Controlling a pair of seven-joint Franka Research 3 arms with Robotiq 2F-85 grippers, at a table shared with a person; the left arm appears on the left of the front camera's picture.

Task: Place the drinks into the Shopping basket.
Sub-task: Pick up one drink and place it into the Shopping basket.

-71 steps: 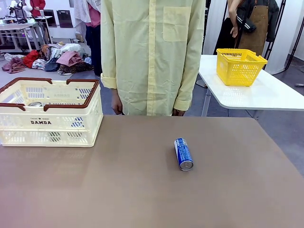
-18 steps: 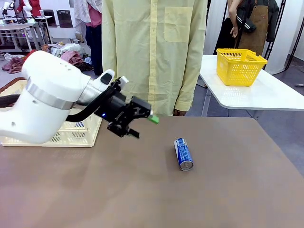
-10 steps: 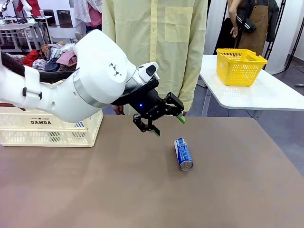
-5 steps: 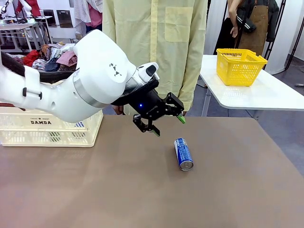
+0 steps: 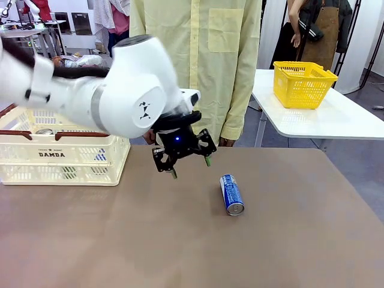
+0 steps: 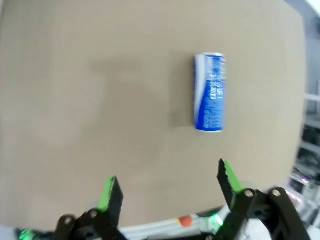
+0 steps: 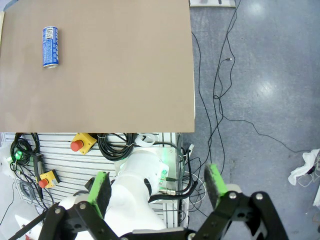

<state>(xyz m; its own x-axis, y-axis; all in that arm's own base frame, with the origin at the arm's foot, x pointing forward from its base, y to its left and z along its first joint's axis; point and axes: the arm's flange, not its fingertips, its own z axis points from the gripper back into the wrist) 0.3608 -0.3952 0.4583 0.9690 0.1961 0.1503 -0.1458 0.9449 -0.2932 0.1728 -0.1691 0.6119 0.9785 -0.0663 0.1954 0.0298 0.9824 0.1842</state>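
Blue with white print, the drink can (image 5: 231,194) lay on its side on the brown table (image 5: 180,240), just beyond and to the right of the left gripper (image 5: 190,167), which hung above the tabletop with fingers spread and nothing between them. The Shopping basket (image 5: 63,150) sat well to that gripper's left. The right gripper (image 7: 156,196) gaped wide too, high above the floor, off the table's edge.

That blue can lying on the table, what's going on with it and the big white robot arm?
The left gripper hangs open above the brown table, left of the blue can, which lies on its side, untouched. It is meant to go into the cream shopping basket at the table's left end, where a silver can top shows inside. A person in a yellow shirt stands at the far side. The right gripper is open, high beside the table.
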